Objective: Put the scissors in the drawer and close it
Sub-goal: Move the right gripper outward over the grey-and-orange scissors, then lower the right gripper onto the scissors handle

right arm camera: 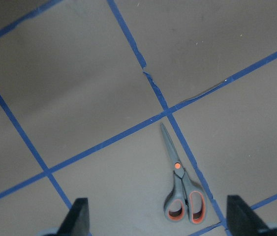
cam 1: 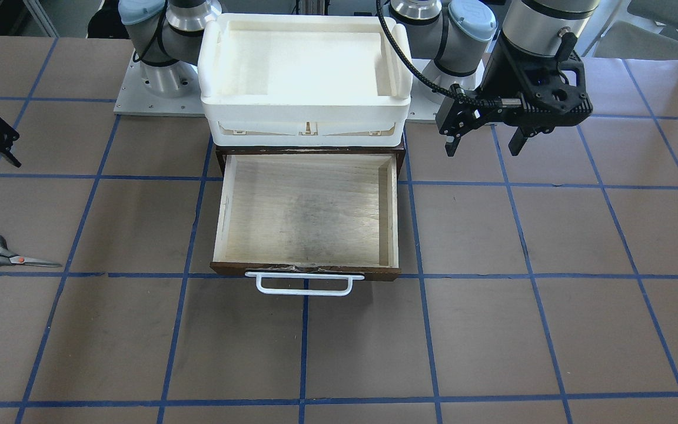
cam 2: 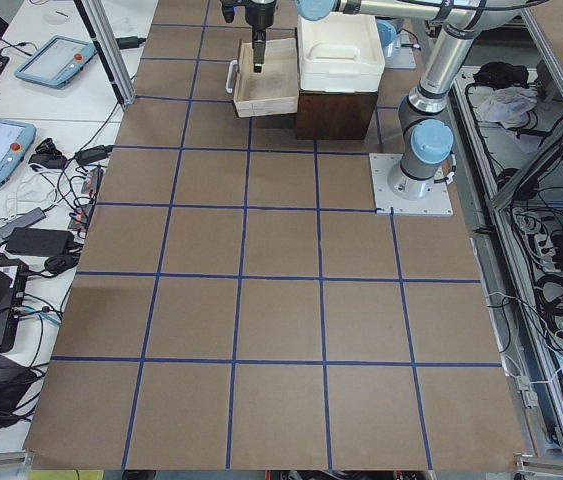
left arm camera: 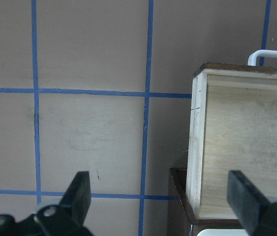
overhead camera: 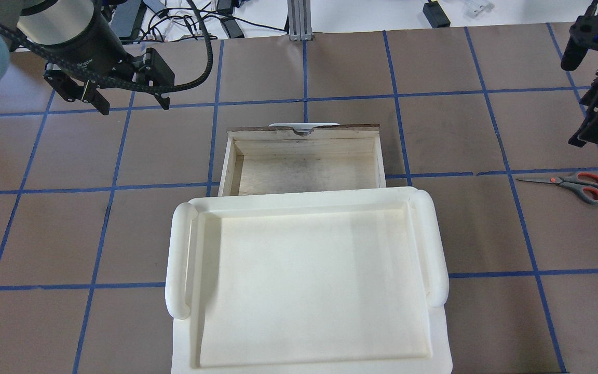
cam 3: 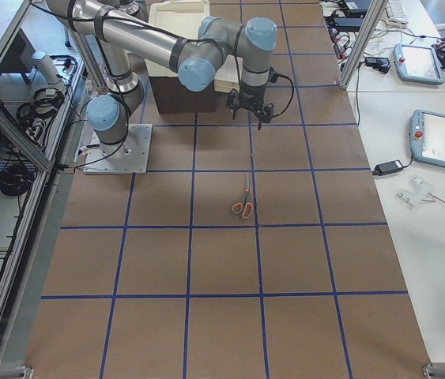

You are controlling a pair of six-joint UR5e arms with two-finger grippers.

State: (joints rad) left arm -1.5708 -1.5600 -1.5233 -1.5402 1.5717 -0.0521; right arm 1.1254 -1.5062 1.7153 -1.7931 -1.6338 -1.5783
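Note:
The scissors [overhead camera: 569, 183] lie flat on the table, out to my right; they also show in the front view [cam 1: 3, 253] and the right wrist view [right arm camera: 180, 191]. The drawer [cam 1: 306, 212] is pulled open and empty, its white bar handle [cam 1: 305, 284] at the front. My right gripper [right arm camera: 155, 219] is open and hovers above the scissors, blades pointing away. It hangs at the table's right side [overhead camera: 579, 101]. My left gripper [cam 1: 483, 141] is open and empty, raised beside the drawer's left wall [left arm camera: 197, 147].
A white plastic tray [cam 1: 303, 123] sits on the dark cabinet [cam 1: 221, 154] that holds the drawer. Both arm bases stand behind it. Blue tape lines grid the brown table. Tablets and cables lie beyond the table's far edge [cam 2: 21, 150].

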